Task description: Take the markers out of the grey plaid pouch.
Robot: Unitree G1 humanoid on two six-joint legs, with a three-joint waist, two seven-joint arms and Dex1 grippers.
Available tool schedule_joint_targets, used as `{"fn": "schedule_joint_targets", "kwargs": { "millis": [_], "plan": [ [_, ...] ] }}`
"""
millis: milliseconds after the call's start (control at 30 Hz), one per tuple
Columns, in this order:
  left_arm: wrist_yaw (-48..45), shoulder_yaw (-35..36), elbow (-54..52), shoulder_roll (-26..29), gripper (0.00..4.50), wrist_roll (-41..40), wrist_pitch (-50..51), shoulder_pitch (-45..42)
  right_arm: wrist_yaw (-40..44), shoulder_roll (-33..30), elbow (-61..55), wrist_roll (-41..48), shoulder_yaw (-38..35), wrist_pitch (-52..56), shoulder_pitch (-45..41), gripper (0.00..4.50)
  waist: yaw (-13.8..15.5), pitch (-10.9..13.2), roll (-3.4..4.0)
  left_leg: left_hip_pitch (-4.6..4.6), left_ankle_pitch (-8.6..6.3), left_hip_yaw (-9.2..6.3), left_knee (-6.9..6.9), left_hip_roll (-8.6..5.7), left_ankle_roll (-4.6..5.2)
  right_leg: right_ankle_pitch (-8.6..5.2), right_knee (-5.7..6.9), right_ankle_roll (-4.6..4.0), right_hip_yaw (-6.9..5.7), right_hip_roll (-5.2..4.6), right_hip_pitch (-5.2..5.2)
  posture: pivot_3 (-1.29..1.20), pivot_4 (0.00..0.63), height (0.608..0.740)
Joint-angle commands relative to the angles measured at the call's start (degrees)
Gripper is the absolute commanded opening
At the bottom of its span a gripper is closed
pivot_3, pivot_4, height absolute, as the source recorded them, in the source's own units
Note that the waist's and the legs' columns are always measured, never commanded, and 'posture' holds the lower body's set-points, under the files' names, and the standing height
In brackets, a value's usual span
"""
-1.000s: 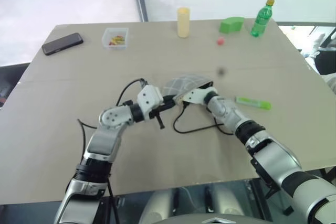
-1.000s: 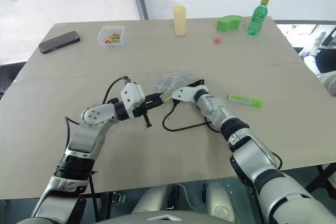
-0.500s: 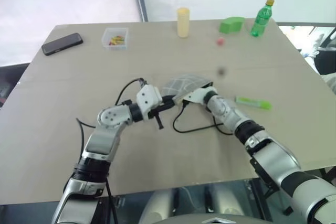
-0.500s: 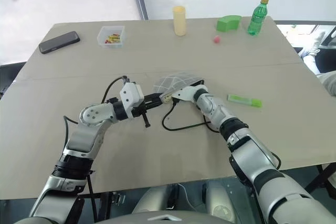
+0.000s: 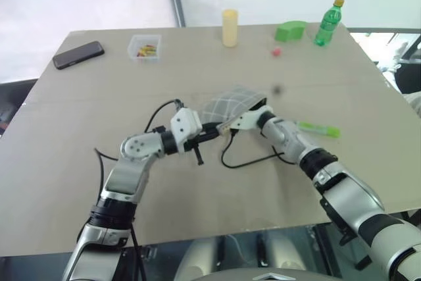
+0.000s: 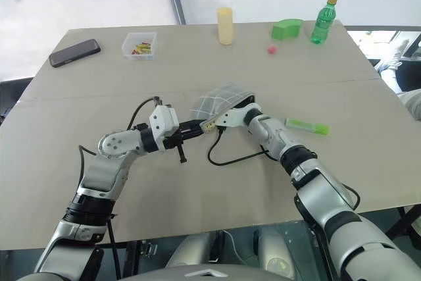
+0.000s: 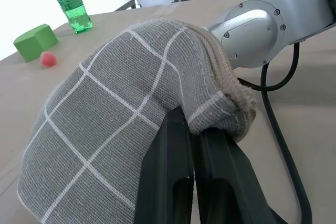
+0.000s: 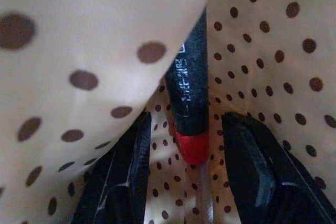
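Mid-counter, left gripper jaws pinch the grey plaid pouch edge; right gripper jaws, parted inside, flank a black, red-tipped marker, seemingly ungripped. A green marker lies at 3 o'clock.

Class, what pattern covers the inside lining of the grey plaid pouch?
Cream with brown polka dots, seen best in the right wrist view: the lining.

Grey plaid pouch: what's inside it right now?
Inside the grey plaid pouch, the right gripper has its fingers open either side of a black marker with a red end. Spotted lining folds hide anything else.
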Motion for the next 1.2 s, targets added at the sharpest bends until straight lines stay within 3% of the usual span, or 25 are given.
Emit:
{"fn": "schedule_joint_targets", "kwargs": {
  "millis": [33, 333, 567, 667, 867, 1000, 1067, 1200],
  "plan": [
    [-1.3, 0.2, -4.9, -0.6, 0.0, -4.2, 2.0, -1.3, 2.0, 0.3, 0.7, 0.4, -0.2, 0.9, -1.7, 2.17, 0.0, 0.0, 0.0, 0.0, 0.0, 0.0, 0.0, 0.0, 0.0, 0.0, 0.0, 0.0, 0.0, 0.0, 0.0, 0.0, 0.15, 0.74],
    [-3.4, 2.9, -1.6, 1.2, 0.0, -7.8, 5.9, -1.9, 6.2, 0.4, 2.9, 1.4, 0.0, 2.1, -1.3, 2.17, -0.1, 0.0, 0.0, 0.0, 0.0, -0.01, -0.01, 0.01, 0.0, 0.0, 0.0, 0.0, 0.0, 0.0, 0.0, 0.0, 0.15, 0.74],
    [-5.6, 3.1, 13.6, 2.2, 0.0, -2.9, -2.8, -5.6, 11.8, 0.6, -0.6, 4.7, -1.3, 2.5, 0.1, 2.17, 0.0, 0.0, 0.0, 0.01, 0.01, -0.02, 0.01, 0.01, -0.01, 0.0, 0.0, 0.0, -0.04, 0.03, 0.01, 0.0, 0.15, 0.74],
    [-7.8, 2.7, 19.7, 3.0, 0.0, -2.4, -2.1, -9.1, 17.9, -0.2, -5.7, 7.3, -2.5, 5.4, 2.5, 2.17, 0.2, 0.0, -0.01, 0.01, 0.01, -0.03, 0.01, 0.0, -0.01, 0.0, 0.01, 0.0, -0.07, 0.04, 0.01, 0.0, 0.15, 0.74],
    [-14.0, 1.3, 26.6, 3.0, 0.0, -2.3, -1.3, -13.8, 35.0, -3.2, -22.9, 13.4, -5.4, 21.4, 8.9, 2.17, 0.5, 0.0, -0.03, 0.01, 0.01, -0.06, 0.09, -0.03, 0.01, 0.0, 0.02, 0.01, -0.13, 0.02, 0.07, 0.0, 0.15, 0.74],
    [-24.2, 3.5, 13.9, 2.7, 0.0, -21.9, 23.9, -13.7, 50.2, -10.8, -47.8, 17.9, -9.7, 39.4, 13.1, 2.17, 0.8, 0.0, 0.03, -0.32, -0.01, -0.22, 0.26, -0.03, 0.04, 0.0, 0.01, 0.01, -0.17, -0.1, -0.04, 0.0, 0.15, 0.74],
    [-23.8, 4.1, 9.4, 2.8, 0.0, -28.1, 33.6, -13.5, 55.6, -15.4, -58.0, 19.4, -11.4, 46.6, 14.1, 2.17, 0.6, 0.0, 0.03, -1.14, -0.05, -0.42, 0.8, -0.01, 0.08, 0.01, 0.15, 0.03, -0.28, -0.03, -0.63, 0.0, 0.15, 0.74],
    [-20.4, 5.8, 2.8, 2.1, 0.0, -37.5, 46.8, -13.4, 63.5, -23.6, -74.9, 25.3, -16.8, 61.3, 14.1, 2.17, 0.5, 0.0, 0.04, -1.14, -0.06, -0.37, 0.91, -0.01, 0.11, 0.01, 0.18, 0.03, -0.39, -0.14, -0.6, 0.0, 0.15, 0.74]
  ]
}}
